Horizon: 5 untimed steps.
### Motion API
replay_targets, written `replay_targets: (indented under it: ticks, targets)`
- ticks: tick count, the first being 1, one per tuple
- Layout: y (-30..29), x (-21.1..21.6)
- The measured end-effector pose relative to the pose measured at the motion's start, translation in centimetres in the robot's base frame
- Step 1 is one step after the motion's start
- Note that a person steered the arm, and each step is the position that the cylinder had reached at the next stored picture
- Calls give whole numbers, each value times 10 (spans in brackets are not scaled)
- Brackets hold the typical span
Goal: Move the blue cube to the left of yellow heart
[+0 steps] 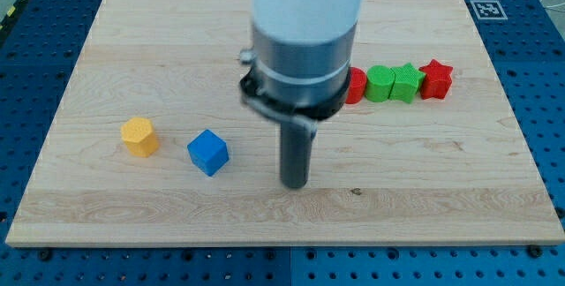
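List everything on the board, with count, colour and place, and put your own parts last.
board: 1, light wood, fills most of the view on a blue perforated base.
yellow block: 1, yellow, view's left; shape unclear.
blue cube: 1, blue, just to the view's right of the yellow block, apart from it.
red block: 1, red, partly hidden behind the arm, at the left end of a row at the view's upper right.
green blocks: 2, green, side by side in the middle of that row.
red star: 1, red, right end of the row.
marker tag: 1, black and white, board's top right corner.
my tip: 1, dark rod, to the view's right of the blue cube, not touching it.
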<state>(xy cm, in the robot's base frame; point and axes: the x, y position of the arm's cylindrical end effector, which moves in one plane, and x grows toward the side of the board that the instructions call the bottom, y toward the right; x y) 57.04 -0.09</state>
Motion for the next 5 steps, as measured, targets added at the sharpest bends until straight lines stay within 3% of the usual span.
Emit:
replay_targets:
  ticks: [1,3,5]
  targets:
    - [-43,16]
    - [-109,-13]
    - [-104,-38]
